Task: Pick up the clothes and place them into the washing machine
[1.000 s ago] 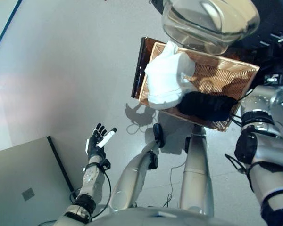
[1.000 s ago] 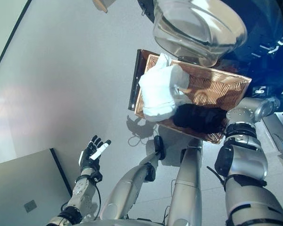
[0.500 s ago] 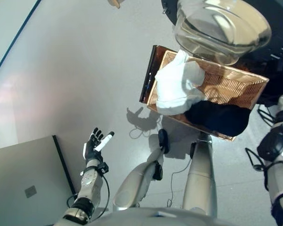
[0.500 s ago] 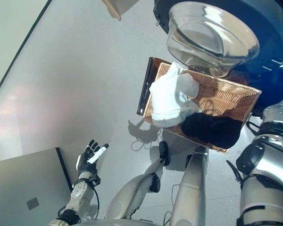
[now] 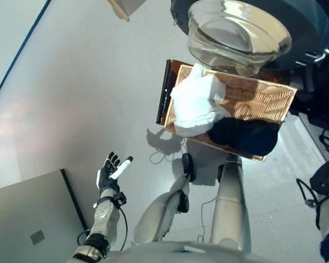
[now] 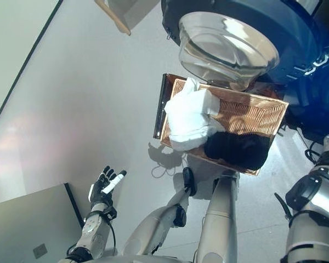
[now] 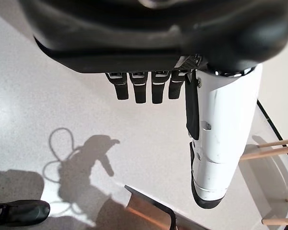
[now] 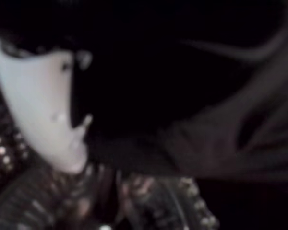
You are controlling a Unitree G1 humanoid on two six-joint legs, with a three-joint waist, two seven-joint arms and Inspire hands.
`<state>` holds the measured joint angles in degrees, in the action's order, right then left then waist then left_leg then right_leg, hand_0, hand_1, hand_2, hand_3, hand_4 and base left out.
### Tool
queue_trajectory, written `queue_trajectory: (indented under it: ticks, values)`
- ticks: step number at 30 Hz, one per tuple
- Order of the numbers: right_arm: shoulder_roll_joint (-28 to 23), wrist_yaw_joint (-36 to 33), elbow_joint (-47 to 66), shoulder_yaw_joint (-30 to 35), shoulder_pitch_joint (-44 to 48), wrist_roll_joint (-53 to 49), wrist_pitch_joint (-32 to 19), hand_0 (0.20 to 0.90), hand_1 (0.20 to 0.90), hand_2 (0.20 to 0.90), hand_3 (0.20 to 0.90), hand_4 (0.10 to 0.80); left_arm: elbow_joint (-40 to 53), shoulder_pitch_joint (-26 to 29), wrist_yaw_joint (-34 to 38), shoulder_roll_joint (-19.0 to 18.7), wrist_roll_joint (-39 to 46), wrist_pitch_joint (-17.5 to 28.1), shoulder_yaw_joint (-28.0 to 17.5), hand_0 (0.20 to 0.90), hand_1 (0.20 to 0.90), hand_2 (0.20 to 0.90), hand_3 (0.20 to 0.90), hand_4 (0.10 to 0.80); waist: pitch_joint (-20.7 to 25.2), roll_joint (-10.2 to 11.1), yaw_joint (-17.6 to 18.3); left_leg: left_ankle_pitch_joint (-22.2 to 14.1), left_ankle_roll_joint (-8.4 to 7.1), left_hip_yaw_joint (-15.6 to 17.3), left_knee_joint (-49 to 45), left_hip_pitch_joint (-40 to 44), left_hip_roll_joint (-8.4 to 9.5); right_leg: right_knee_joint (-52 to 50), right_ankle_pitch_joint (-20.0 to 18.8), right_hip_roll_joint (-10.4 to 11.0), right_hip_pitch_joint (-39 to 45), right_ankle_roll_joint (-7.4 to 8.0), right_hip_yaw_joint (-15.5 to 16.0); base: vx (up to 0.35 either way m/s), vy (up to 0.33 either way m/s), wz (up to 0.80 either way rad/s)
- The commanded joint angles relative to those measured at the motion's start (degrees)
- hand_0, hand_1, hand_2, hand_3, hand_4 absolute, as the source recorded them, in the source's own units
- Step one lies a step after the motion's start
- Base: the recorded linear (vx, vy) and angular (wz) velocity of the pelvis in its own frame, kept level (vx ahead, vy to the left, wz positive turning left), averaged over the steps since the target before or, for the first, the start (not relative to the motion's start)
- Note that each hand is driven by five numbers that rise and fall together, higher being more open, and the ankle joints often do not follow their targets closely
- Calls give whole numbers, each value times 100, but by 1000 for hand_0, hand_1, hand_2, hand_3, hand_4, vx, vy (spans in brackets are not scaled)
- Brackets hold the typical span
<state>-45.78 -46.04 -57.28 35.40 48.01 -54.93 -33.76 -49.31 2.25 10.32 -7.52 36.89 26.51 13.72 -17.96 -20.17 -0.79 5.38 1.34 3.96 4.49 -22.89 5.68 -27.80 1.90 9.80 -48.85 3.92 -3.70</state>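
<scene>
From the left eye view, a rectangular woven wicker basket (image 5: 263,96) with a light tan rim sits on a dark brown stand just below the open washing machine door, a round clear glass bowl (image 5: 238,34) set in a dark frame. Inside the basket lie a crumpled white garment (image 5: 194,104) toward its left end and a black garment (image 5: 244,134) at its near edge, the two touching. The left hand (image 5: 111,171) hangs well apart from the basket, over bare floor beside a grey panel (image 5: 27,219).

The right eye view shows the same layout; the right arm enters at the lower right, but its hand is out of sight.

In the left wrist view the left hand's dark fingers (image 7: 140,88) are straight and relaxed, thumb in its white cover extended, holding nothing.

The right wrist view is dim: the right hand's white-covered thumb (image 8: 48,105) lies against dark cloth over shiny perforated metal, apparently the washing machine's drum. Whether its fingers grip the cloth cannot be told.
</scene>
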Motion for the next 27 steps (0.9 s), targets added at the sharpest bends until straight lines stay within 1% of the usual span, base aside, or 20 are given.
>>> queue_trajectory:
  ticks: [1,2,3,5,6,7,9,10,12,16,20,21,22,24,27]
  values:
    - [-88,431,555,-563,-1000,723,-392,200,200,200,200,300,-454,-146,223,-232,31,204,-437,900,900,900,900,800,657,157,7,-1,-615,-230,45,68,-110,724,69,-107,971,43,388,8,-9,13]
    - [-67,434,574,-548,-1018,725,-390,200,200,200,200,300,-454,-150,223,-243,29,205,-439,900,900,900,900,800,645,162,14,34,-615,-233,47,62,-115,743,18,-111,974,39,396,23,-8,12]
    - [249,616,564,-696,-1325,877,-173,200,200,200,200,300,-468,-89,215,-237,2,223,-488,900,900,900,900,800,611,254,40,-21,-581,-246,39,185,-107,720,49,-73,1095,43,439,5,-2,9]
    - [532,759,489,-851,-1625,1057,23,200,200,200,200,300,-464,-39,204,-249,-52,237,-562,900,900,900,900,800,608,356,39,-6,-546,-266,20,254,-104,778,-17,-59,1234,37,467,8,2,4]
    - [730,850,462,-913,-1755,1079,86,200,200,200,200,300,-436,-42,209,-264,-68,258,-598,900,900,900,900,800,606,424,57,-64,-522,-275,3,343,-95,810,16,-45,1352,46,481,6,19,-5]
    - [807,968,379,-958,-1816,1053,156,200,200,200,200,300,-426,-36,204,-295,-84,243,-659,900,900,900,900,800,612,484,56,-62,-493,-270,-18,367,-94,896,-72,-47,1409,48,495,23,28,-7]
    - [1030,1108,232,-1206,-1979,1243,349,200,200,200,200,300,-301,-46,184,-329,-107,256,-762,900,900,900,900,800,629,583,42,-153,-450,-279,-71,466,-73,940,-54,-28,1566,67,491,20,34,-8]
    - [1132,1193,229,-1255,-2027,1261,393,200,200,200,200,300,-319,-29,184,-379,-142,255,-836,900,900,900,900,800,631,622,47,-146,-429,-282,-104,473,-73,1011,-134,-36,1601,67,480,11,37,-6]
    - [1335,1352,249,-1437,-2213,1384,500,200,200,200,200,300,-198,-9,183,-429,-235,290,-898,900,900,900,900,800,655,709,42,-187,-404,-282,-135,524,-66,1069,-167,-5,1712,83,478,-1,30,-4]
    - [1685,1550,389,-1814,-2491,1759,711,200,200,200,200,300,-81,60,218,-579,-383,291,-1098,900,900,900,900,800,686,921,62,-246,-370,-330,-119,735,-80,1183,-147,28,2008,115,544,0,0,0]
    - [2051,1685,806,-2153,-2734,2165,803,200,200,200,200,300,28,21,228,-675,-525,305,-1268,900,900,900,900,800,773,1146,58,-260,-348,-330,-103,891,-122,1436,-291,-10,2308,149,609,16,-28,-4]
    - [2070,1673,827,-2154,-2750,2177,809,200,200,200,200,300,31,11,229,-683,-528,304,-1271,900,900,900,900,800,762,1151,65,-261,-348,-333,-100,913,-125,1462,-301,-13,2343,149,616,49,-50,-6]
    - [2220,1760,1131,-2238,-2870,2259,794,200,200,200,200,300,-64,6,232,-712,-587,279,-1331,900,900,900,900,800,844,1261,67,-285,-350,-325,-108,987,-157,1603,-318,-31,2512,167,659,63,-49,-8]
    - [2473,1851,1599,-2310,-3056,2297,731,200,200,200,200,300,-180,-15,234,-713,-558,266,-1378,900,900,900,900,800,921,1373,88,-306,-364,-326,-94,1124,-211,1797,-356,-59,2736,184,691,87,-54,-7]
    - [2721,2038,1915,-2373,-3296,2241,726,200,200,200,200,300,-323,-70,245,-719,-628,176,-1413,900,900,900,900,800,1088,1515,101,-337,-381,-316,-73,1337,-274,2028,-381,-95,3050,205,750,81,-35,-6]
